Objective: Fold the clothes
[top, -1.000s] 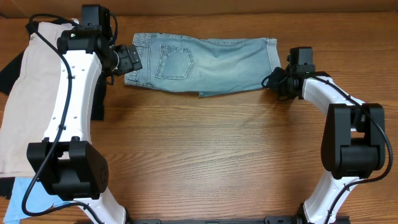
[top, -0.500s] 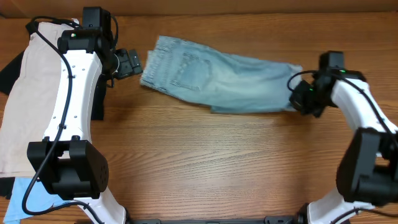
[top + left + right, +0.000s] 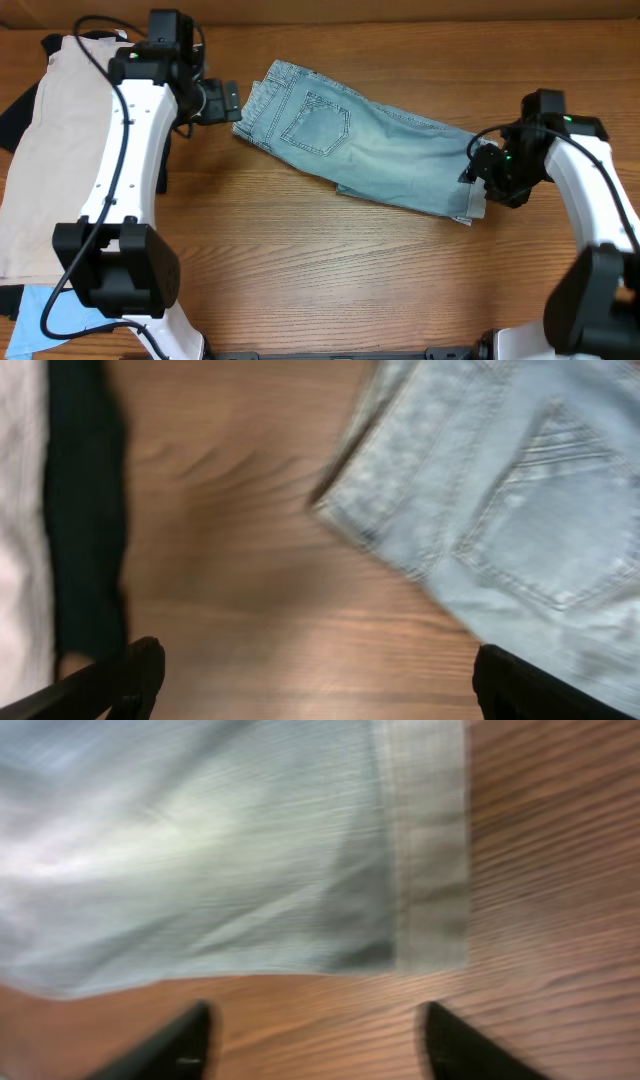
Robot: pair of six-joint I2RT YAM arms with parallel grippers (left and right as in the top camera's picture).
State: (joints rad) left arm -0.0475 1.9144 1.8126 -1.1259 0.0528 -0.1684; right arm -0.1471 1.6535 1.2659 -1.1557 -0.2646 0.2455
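The clothes, a pair of light-wash denim shorts (image 3: 370, 145), lie flat and slanted on the table, waistband at the upper left, cuffed hem at the lower right. A back pocket faces up. My left gripper (image 3: 230, 101) hovers just left of the waistband, open, with bare wood between its fingers (image 3: 125, 678); the waistband corner (image 3: 400, 530) lies ahead of it. My right gripper (image 3: 479, 173) sits at the hem end, open, with nothing in it. In the right wrist view the cuffed hem (image 3: 432, 850) lies just beyond the parted fingertips (image 3: 175, 1045).
A beige garment (image 3: 40, 150) lies spread along the table's left side, over a black cloth (image 3: 14, 112). A sky-blue garment (image 3: 40, 318) pokes out at the front left corner. The black cloth (image 3: 85, 510) also shows left of the left gripper.
The right gripper pulled the shorts rightward and toward the front, turning them aslant, then opened and let go of the hem. The left arm shifted slightly right, staying open.
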